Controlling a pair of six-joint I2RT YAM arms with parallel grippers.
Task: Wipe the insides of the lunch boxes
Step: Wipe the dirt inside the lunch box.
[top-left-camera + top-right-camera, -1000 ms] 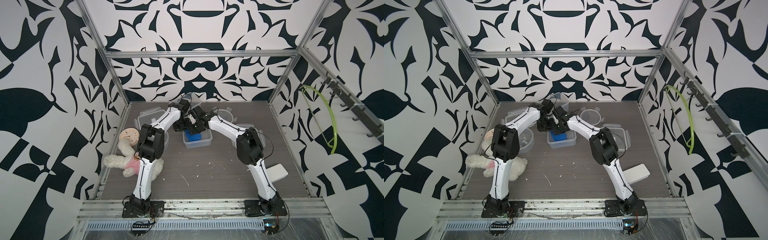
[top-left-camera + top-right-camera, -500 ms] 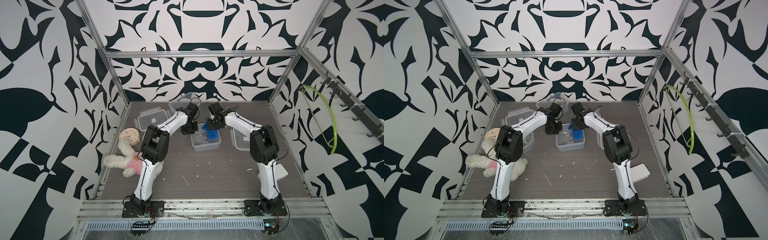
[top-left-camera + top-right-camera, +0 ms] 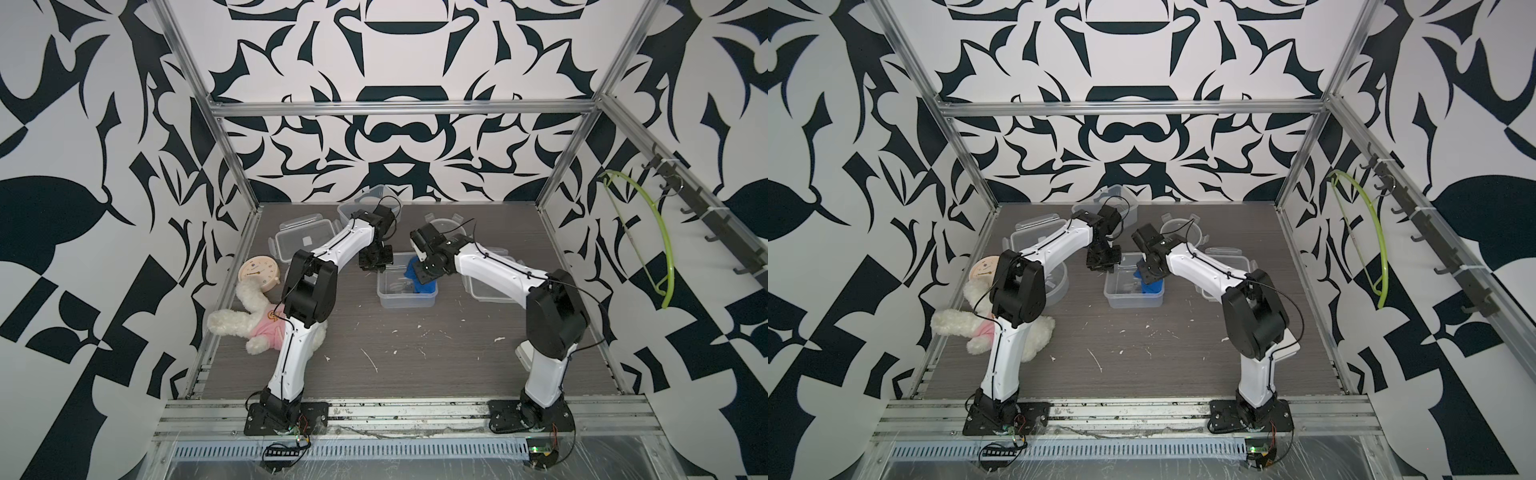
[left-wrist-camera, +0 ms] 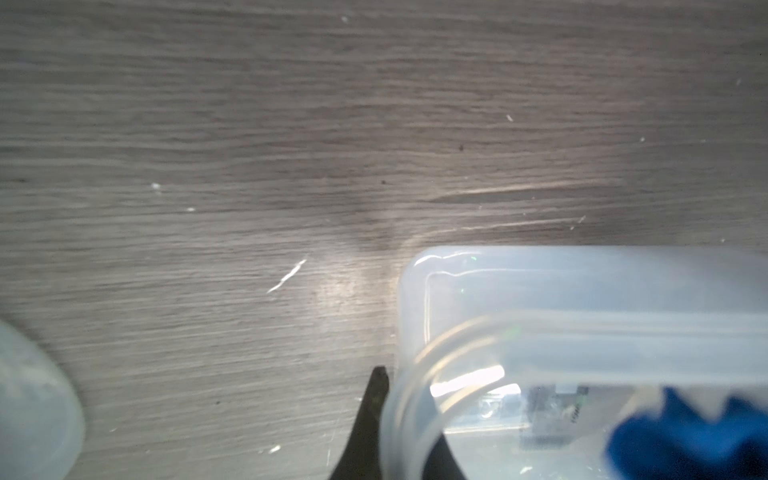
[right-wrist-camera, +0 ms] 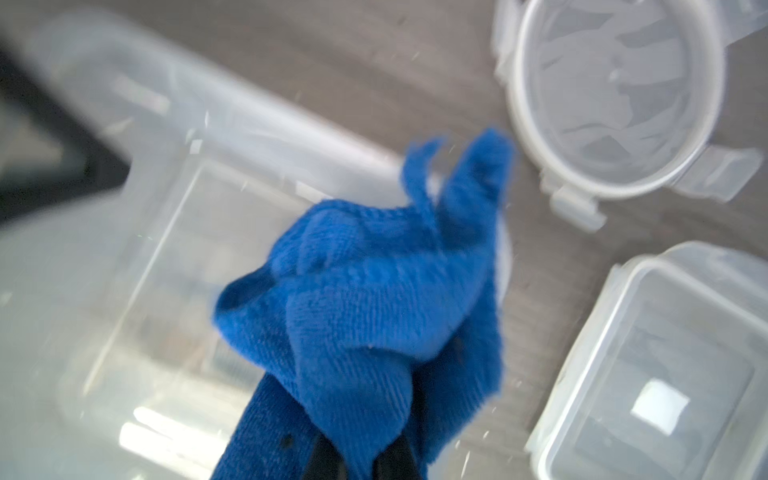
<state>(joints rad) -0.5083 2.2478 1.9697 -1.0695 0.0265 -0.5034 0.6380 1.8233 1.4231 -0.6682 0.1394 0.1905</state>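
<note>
Loud black-and-white walls (image 3: 395,137) around a crumb-strewn grey wood-grain table (image 3: 415,374).
Plush bunny (image 3: 232,328) and beige clock (image 3: 257,272) hug the left edge. Mid-table sits the clear rectangular lunch box (image 3: 405,301), a round clip lid (image 5: 615,95) beside it. The left gripper (image 3: 375,266) is pinched onto its corner wall, and the right gripper (image 5: 361,461) clamps a blue cloth (image 3: 426,284) over its right side.

Black-and-white walls (image 3: 395,54), one blue cloth (image 3: 422,281)

The walls carry a big pattern of black leaf-like shapes on white. The table (image 3: 415,353) is grey-brown with a fine wood grain and small white crumbs (image 3: 370,359). The box (image 3: 405,300) is clear, a little milky. The cloth is a strong blue. The arms (image 3: 490,266) are white with black joints. The clock (image 3: 257,272) is beige, the plush (image 3: 232,324) is cream-white with a pink shirt (image 3: 268,327), and the hoop (image 3: 660,232) is yellow-green.
</note>
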